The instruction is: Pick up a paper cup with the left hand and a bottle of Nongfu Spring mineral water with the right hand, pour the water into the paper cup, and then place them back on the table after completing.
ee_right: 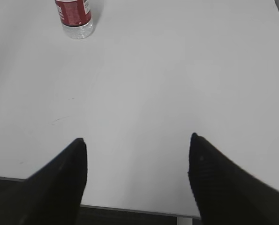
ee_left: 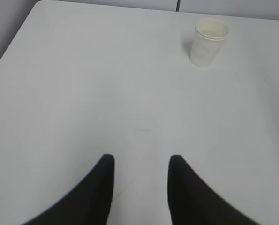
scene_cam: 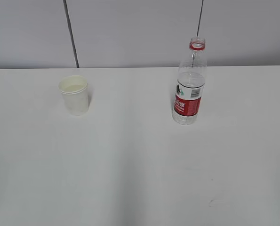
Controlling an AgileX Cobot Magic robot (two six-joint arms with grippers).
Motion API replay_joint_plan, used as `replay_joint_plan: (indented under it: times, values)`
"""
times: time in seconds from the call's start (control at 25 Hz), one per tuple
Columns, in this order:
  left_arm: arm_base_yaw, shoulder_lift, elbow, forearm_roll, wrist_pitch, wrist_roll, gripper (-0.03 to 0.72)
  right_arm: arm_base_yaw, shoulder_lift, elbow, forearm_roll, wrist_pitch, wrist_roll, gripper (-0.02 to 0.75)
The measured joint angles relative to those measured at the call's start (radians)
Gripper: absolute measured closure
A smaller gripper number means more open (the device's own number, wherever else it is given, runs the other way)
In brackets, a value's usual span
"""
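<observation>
A white paper cup (scene_cam: pixel 75 95) stands upright on the white table (scene_cam: pixel 130 165) at the back left; it also shows in the left wrist view (ee_left: pixel 208 41), far from my left gripper (ee_left: pixel 141 161), which is open and empty. An uncapped clear bottle with a red label (scene_cam: pixel 189 84) stands upright at the back right, with clear water inside up to above the label. Its lower part shows in the right wrist view (ee_right: pixel 74 16), far ahead and left of my right gripper (ee_right: pixel 137 143), which is open and empty above the table's front edge. Neither arm shows in the exterior view.
A grey panelled wall (scene_cam: pixel 140 28) runs behind the table. The table's near edge (ee_right: pixel 130 208) lies under my right gripper. Faint marks (scene_cam: pixel 217 202) lie on the tabletop at the front right.
</observation>
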Motion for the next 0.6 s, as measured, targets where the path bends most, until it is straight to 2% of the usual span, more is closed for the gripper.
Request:
replay_joint_plan:
  times: [0.6]
  values:
    - [0.000, 0.000, 0.000, 0.000, 0.000, 0.000, 0.440, -0.006, 0.000, 0.000, -0.002, -0.002, 0.000, 0.238]
